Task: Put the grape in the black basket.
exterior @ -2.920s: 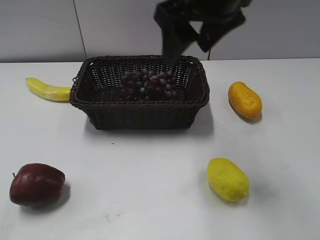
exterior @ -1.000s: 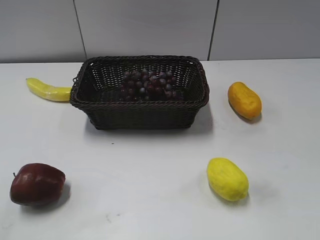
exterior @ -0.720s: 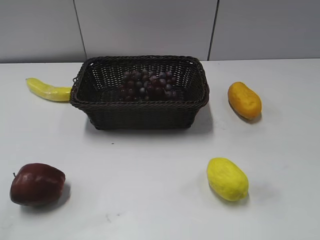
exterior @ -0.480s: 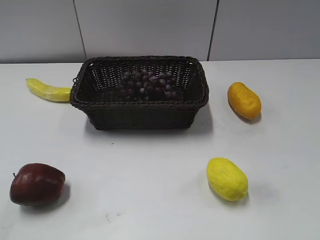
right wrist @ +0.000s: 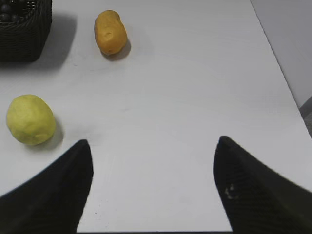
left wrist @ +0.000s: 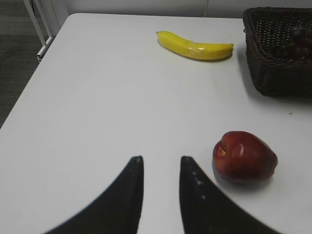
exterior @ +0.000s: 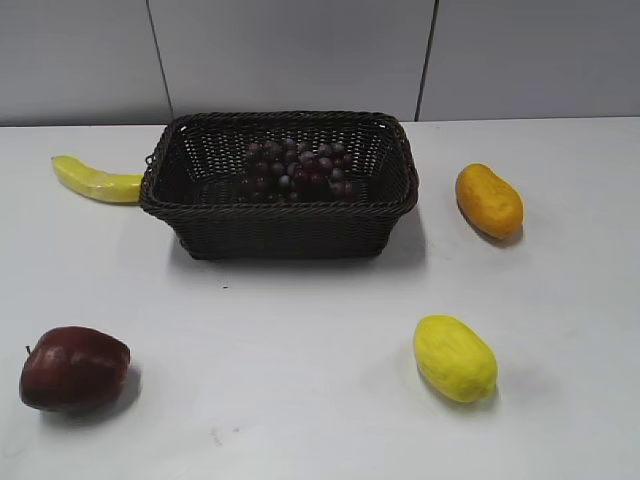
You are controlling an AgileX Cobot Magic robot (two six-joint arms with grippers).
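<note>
The grape [exterior: 295, 168], a bunch of small dark red and purple berries, lies inside the black basket [exterior: 280, 208] at the back middle of the table. The basket [left wrist: 273, 73] and some of the grapes [left wrist: 300, 41] also show at the top right of the left wrist view. A corner of the basket [right wrist: 24, 39] shows at the top left of the right wrist view. Neither gripper shows in the exterior view. My left gripper [left wrist: 161, 161] is empty, jaws slightly apart, above bare table left of the apple. My right gripper [right wrist: 153, 146] is wide open and empty over the table's right side.
A yellow banana [exterior: 95, 180] lies left of the basket. A dark red apple [exterior: 73, 367] sits at the front left. An orange fruit [exterior: 489, 200] lies right of the basket and a yellow lemon [exterior: 455, 357] at the front right. The table's left edge [left wrist: 29, 92] is near.
The dark arm that hung over the basket's back rim has pulled out of the exterior view. The grape stays in the basket. The other fruits have not moved.
</note>
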